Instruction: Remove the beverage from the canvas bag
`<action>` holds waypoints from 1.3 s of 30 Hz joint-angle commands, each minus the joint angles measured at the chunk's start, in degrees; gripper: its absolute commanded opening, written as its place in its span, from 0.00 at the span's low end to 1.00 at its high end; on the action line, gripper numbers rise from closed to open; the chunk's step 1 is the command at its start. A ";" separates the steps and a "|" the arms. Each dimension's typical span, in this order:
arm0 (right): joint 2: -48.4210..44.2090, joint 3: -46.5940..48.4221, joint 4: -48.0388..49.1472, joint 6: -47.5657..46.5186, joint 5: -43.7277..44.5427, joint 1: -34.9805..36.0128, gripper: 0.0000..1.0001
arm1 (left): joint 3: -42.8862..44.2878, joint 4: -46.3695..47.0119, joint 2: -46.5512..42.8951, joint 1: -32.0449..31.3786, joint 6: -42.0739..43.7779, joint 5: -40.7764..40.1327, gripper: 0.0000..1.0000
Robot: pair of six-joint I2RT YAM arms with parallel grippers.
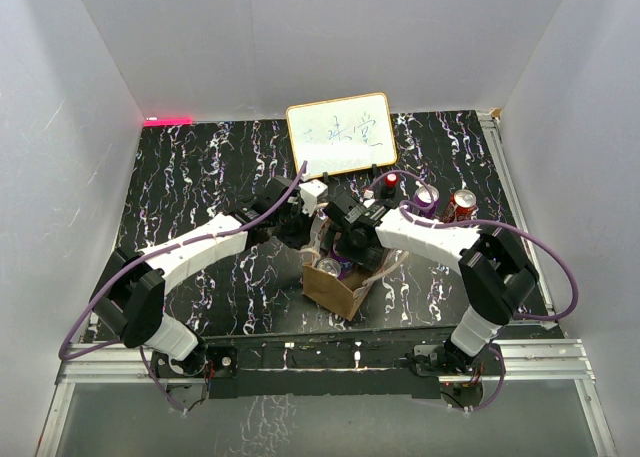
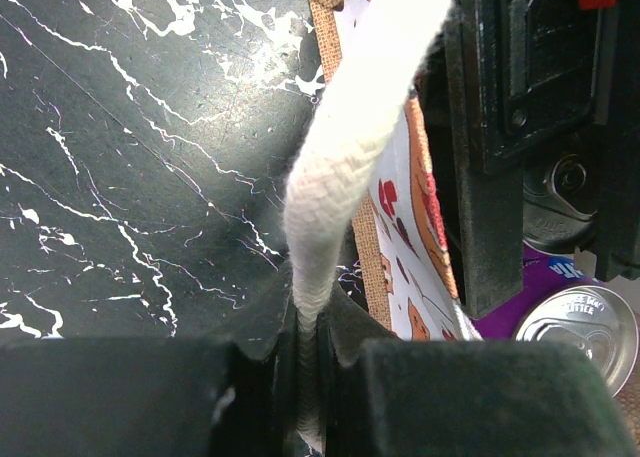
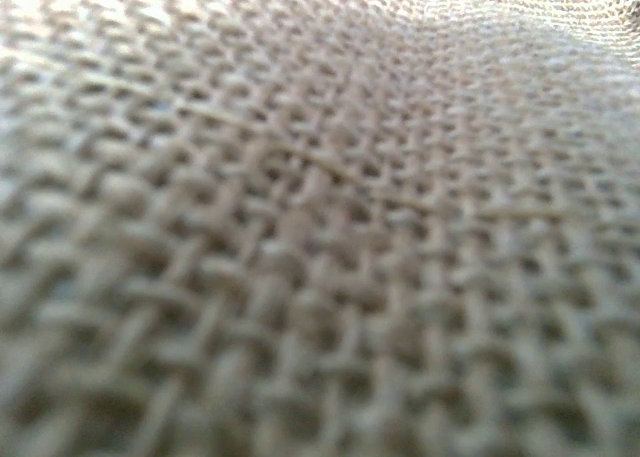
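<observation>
Left wrist: my left gripper (image 2: 308,377) clamps the limp handle (image 2: 350,127) of the canvas bag (image 1: 330,289); purple can (image 2: 580,322) inside it, rigid, slick, likely best gripped by its sides (right gripper (image 1: 350,245): closure impossible to tell).

Rough woven canvas bag (image 3: 320,217), seemingly glossy table (image 2: 120,177)

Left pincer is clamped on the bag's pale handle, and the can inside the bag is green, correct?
Not quite: the can inside the bag is purple, not green, as the left wrist view shows. The left pincer is indeed clamped on the pale handle.
</observation>
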 commanded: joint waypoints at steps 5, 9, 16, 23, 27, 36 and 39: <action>-2.94 1.30 -1.02 0.77 3.22 0.23 0.58 | 1.88 -1.17 -0.95 -0.69 0.41 0.76 0.00; -4.28 1.37 -1.34 0.68 3.05 0.27 0.51 | 1.92 -1.17 -0.81 -0.75 0.38 0.76 0.01; -6.71 2.45 -2.71 -0.15 4.69 0.25 0.35 | 1.97 -1.23 -0.68 -0.74 0.42 0.79 0.01; -10.09 2.93 -2.73 -3.18 5.54 0.25 0.19 | 1.97 -1.22 -0.62 -0.74 0.38 0.76 0.01; -13.26 2.09 -1.43 -5.15 5.89 0.26 0.11 | 1.92 -1.27 -0.74 -0.69 0.35 0.76 0.01; -20.03 0.69 4.49 -13.43 2.95 0.27 0.07 | 1.97 -1.32 -0.89 -0.84 0.37 0.76 0.01; -22.39 0.69 5.64 -14.35 3.56 0.20 0.07 | 1.98 -1.32 -0.91 -0.93 0.39 0.69 0.01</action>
